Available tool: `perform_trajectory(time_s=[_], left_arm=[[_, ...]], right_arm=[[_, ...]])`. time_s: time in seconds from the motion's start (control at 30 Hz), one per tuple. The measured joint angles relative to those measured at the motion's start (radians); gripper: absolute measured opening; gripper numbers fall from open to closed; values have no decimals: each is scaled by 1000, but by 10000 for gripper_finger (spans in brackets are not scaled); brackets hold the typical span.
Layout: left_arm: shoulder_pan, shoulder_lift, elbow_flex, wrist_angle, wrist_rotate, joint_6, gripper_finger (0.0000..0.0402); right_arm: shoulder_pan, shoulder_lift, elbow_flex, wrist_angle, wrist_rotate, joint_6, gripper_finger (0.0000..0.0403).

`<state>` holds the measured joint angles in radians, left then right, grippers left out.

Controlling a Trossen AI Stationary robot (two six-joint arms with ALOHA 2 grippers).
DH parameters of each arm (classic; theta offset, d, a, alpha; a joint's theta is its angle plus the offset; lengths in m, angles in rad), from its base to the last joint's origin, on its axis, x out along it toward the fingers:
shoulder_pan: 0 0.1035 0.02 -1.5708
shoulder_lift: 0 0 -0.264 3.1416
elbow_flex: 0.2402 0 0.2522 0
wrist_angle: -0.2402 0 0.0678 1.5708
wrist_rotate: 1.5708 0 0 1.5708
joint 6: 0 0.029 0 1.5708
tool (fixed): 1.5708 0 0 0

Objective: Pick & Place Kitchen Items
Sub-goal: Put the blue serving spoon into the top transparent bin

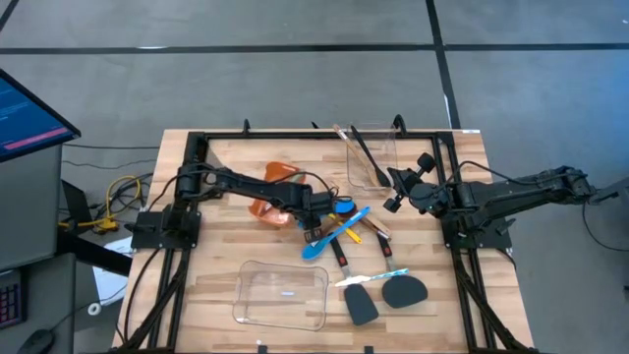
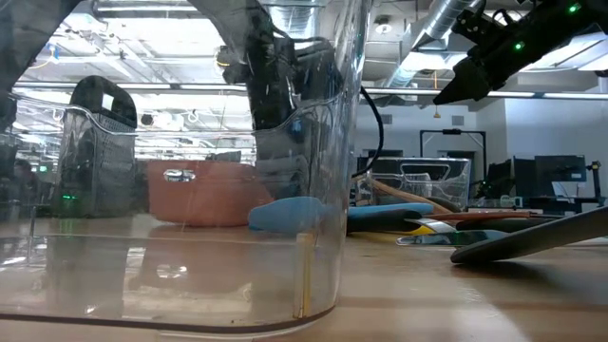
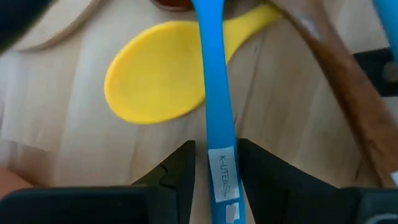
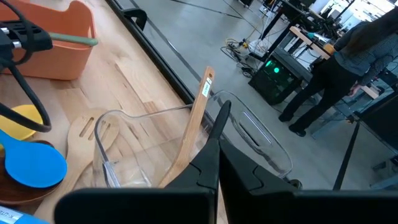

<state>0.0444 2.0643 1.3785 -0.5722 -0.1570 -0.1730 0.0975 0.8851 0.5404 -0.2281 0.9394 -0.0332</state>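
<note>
At the table's middle, the left gripper [image 3: 214,171] sits with its fingers [image 3: 180,168] spread either side of the blue spoon's handle [image 3: 214,93], not clamped on it. That handle lies across the yellow spoon [image 3: 158,81]. The right gripper [image 4: 213,163], fingers pressed together and empty, hovers by the far clear container [image 4: 155,143], which holds a wooden utensil [image 4: 189,134].

"k-utensil" label (partly legible) on blue spoon handle [image 3: 219,124]
</note>
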Motion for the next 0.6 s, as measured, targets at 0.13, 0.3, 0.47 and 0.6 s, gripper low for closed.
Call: perform_trajectory(time_s=[0.13,0.3,0.47,0.6], left_arm=[[0,-5,-32,49,-3,-4,109],[0,-6,-39,59,-5,-17,109],[0,-4,-40,62,-3,-19,94],[0,-3,-40,67,-3,-37,62]], right_arm=[[0,0,0,0,0,0,1],[0,0,0,0,0,0,1],[0,0,0,0,0,0,1],[0,0,0,0,0,0,1]])
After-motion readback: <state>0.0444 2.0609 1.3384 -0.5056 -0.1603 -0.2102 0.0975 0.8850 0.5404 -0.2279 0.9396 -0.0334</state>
